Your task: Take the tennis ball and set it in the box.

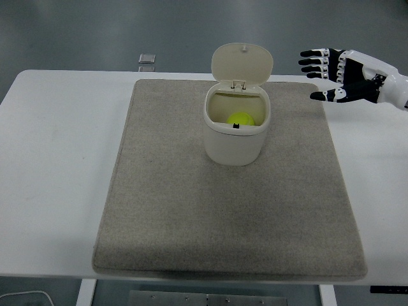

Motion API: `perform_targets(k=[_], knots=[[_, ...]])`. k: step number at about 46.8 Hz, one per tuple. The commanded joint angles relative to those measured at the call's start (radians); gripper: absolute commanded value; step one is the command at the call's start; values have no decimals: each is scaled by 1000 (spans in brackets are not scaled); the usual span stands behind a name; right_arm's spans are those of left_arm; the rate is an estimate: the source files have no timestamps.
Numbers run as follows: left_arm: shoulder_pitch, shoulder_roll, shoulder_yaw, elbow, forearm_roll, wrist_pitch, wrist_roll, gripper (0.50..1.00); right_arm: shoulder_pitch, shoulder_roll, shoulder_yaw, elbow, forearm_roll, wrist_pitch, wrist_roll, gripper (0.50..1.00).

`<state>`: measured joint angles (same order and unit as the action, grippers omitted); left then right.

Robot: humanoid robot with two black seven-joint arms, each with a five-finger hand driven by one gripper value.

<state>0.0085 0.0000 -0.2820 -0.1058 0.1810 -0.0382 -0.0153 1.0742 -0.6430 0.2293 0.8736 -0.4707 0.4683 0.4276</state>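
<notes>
A yellow-green tennis ball (pixel 240 119) lies inside a cream bin-shaped box (pixel 234 143) that stands on the grey mat, toward the back middle. The box's hinged lid (pixel 241 64) stands open and upright behind it. My right hand (pixel 322 76) hovers above the mat's far right corner, to the right of the box and apart from it. Its fingers (pixel 313 62) are spread and hold nothing. My left arm does not show.
A grey mat (pixel 191 223) covers most of the white table (pixel 57 159). A small metal object (pixel 147 60) lies at the table's far edge, left of the box.
</notes>
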Motion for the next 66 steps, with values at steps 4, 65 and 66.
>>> perform_targets(k=[4,65,66], knots=[[1,0,0,0,0,0,0,992,-7,66,1,-85,148,-4,-92,909],[-1,0,1,0,0,0,0,992,-103,217,116,-211,753,-77,-371,913],[1,0,1,0,0,0,0,992,-103,215,116,-211,751,-77,-371,913]])
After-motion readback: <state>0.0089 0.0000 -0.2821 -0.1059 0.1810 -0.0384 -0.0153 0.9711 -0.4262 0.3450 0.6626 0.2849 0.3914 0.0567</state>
